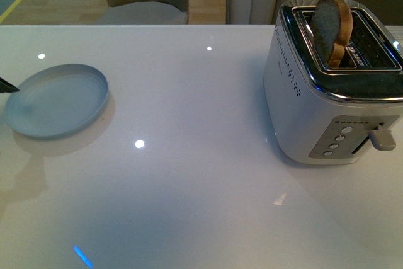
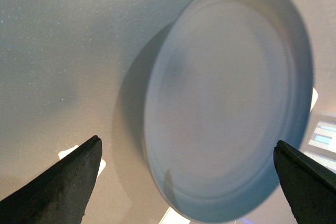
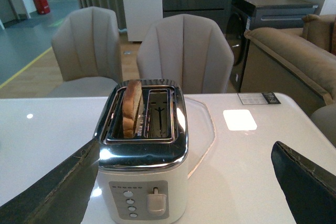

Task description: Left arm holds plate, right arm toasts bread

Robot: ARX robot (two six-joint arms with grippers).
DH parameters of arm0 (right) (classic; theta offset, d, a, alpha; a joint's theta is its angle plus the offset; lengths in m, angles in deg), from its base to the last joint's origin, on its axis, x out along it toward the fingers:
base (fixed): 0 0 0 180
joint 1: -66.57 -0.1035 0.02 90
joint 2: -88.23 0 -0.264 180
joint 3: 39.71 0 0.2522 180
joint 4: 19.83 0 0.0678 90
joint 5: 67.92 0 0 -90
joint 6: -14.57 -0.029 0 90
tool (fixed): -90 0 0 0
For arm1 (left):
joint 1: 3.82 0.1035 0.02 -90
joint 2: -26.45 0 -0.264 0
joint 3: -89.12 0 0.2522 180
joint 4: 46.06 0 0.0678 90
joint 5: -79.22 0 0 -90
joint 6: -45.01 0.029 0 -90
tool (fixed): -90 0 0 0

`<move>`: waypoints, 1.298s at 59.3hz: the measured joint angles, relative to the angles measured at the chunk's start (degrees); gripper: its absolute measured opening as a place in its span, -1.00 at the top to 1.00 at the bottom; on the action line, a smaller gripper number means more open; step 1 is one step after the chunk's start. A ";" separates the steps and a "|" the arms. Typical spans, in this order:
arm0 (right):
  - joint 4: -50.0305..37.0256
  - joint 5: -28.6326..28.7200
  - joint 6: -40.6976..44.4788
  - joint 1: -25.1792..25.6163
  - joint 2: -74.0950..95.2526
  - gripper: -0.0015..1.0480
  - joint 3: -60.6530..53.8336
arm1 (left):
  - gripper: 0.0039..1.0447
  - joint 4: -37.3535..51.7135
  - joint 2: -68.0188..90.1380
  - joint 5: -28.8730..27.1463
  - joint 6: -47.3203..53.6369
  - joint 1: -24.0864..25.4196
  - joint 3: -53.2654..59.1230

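The pale blue-grey plate (image 1: 56,100) lies flat on the white table at the left. Only a black fingertip (image 1: 7,85) of the left arm shows in the front view, at the plate's left rim. In the left wrist view my left gripper (image 2: 187,141) stands open with the plate (image 2: 231,93) between and beyond its fingers (image 2: 58,187). The bread (image 1: 330,26) stands upright in the left slot of the toaster (image 1: 315,105), its rounded end sticking out. My right gripper (image 3: 186,144) is open and faces the toaster (image 3: 142,177) and the bread (image 3: 131,107) from a short distance, touching neither.
The toaster's lever (image 1: 381,137) is up, with round buttons (image 1: 340,138) beside it. Beige chairs (image 3: 184,51) stand behind the table's far edge, and a sofa (image 3: 294,61) is off to one side. A card (image 3: 257,98) lies on the table behind the toaster.
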 joint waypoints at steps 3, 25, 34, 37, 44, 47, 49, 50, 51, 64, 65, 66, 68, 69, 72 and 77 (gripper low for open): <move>0.00 0.00 0.00 0.00 0.00 -0.83 0.00 | -0.87 1.25 -3.17 0.33 -0.48 -0.55 2.25; 0.00 0.00 0.00 0.00 0.00 -0.83 0.00 | -0.87 7.19 -28.41 1.64 -5.90 -5.40 20.76; 0.00 0.00 0.00 0.00 0.00 -0.83 0.00 | -0.87 7.15 -36.89 -0.35 -7.56 -6.84 26.43; 0.00 0.00 0.00 0.00 0.00 -0.83 0.00 | -0.87 7.15 -38.91 -1.73 -7.58 -7.54 27.36; 0.02 0.02 0.00 0.00 0.00 -0.83 0.00 | -0.87 7.15 -42.45 -3.30 -7.63 -9.49 29.40; 0.00 0.00 0.00 0.00 0.00 -0.83 0.00 | -0.87 6.40 -43.47 -6.19 -6.86 -11.87 29.92; 0.00 0.02 0.00 0.00 0.00 -0.83 0.00 | -0.87 5.77 -43.54 -8.17 -6.25 -13.16 29.92; 0.00 0.00 0.00 0.00 0.00 -0.83 0.00 | -0.87 5.53 -43.54 -8.85 -6.03 -14.14 29.92; 0.00 0.00 0.00 0.00 0.00 -0.83 0.00 | -0.87 5.53 -43.54 -8.96 -6.03 -14.78 29.92; 0.02 0.00 0.00 0.00 0.00 -0.83 0.00 | -0.87 7.93 -42.40 -10.71 -5.42 -21.24 29.92; 0.00 0.00 0.00 0.00 0.00 -0.83 0.00 | -0.87 8.07 -42.34 -10.71 -5.42 -21.35 29.92; 0.00 0.02 0.00 0.00 0.00 -0.83 0.00 | -0.87 8.28 -42.07 -10.71 -5.42 -21.55 29.92; 0.00 0.00 0.00 0.00 0.00 -0.83 0.00 | -0.87 8.33 -41.94 -10.82 -5.35 -21.70 29.92; 0.02 0.00 0.00 0.00 0.00 -0.83 0.00 | -0.84 10.38 -41.20 -12.63 -3.67 -22.10 30.47; 0.02 0.07 0.00 0.00 0.00 -0.83 0.00 | -0.60 28.89 -38.12 -23.39 5.95 -23.08 35.60; 0.02 0.00 0.00 0.00 0.02 -0.83 0.00 | -0.26 45.92 -38.97 -28.04 18.73 -22.99 42.21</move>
